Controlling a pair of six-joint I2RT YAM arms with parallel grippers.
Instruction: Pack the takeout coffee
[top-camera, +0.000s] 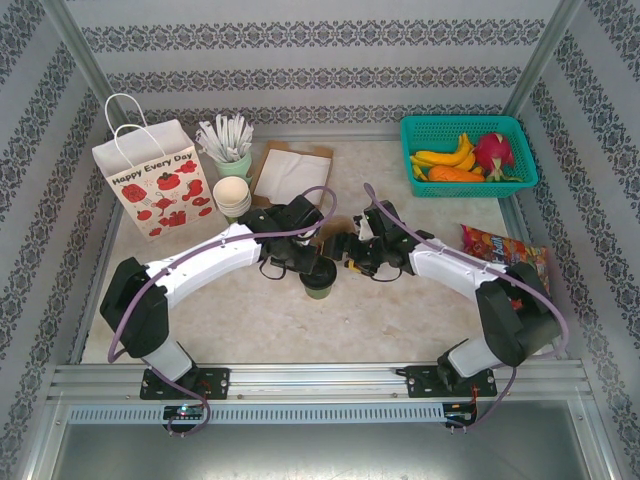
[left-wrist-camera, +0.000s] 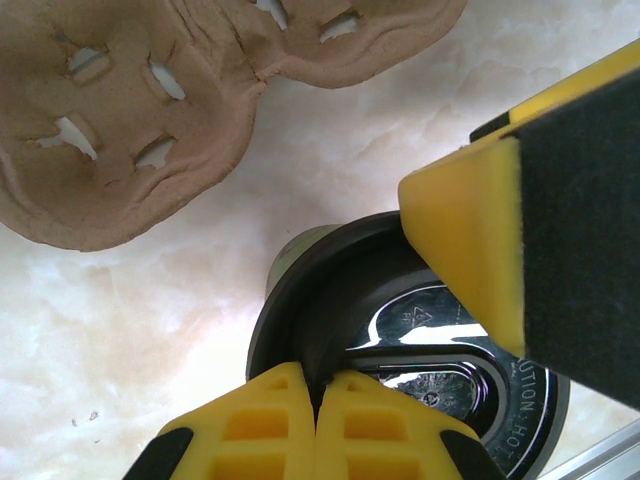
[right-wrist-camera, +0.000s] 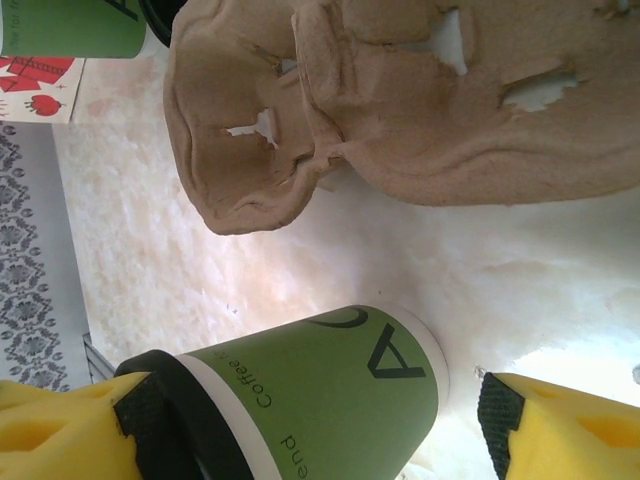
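**Lidded cup at mid-counter, not yet packed**

One takeout coffee (top-camera: 319, 280) stands upright on the counter (top-camera: 400, 320), its black lid on, between the two arms and just in front of the brown pulp cup carrier (right-wrist-camera: 400, 110). The left pincer (left-wrist-camera: 318, 400) is pressed together, its tips at the lid's rim; whether they nip the rim I cannot tell. The right pincer (right-wrist-camera: 310, 410) stands wide apart, beside the cup, not yet around it.

The step in hand looks like taking hold of the cup; nothing is packed yet. The next move calls for a firm hold on the cup wall, then an upright carry to the carrier or to the paper bag (top-camera: 155, 185), which stands well apart at the far left.
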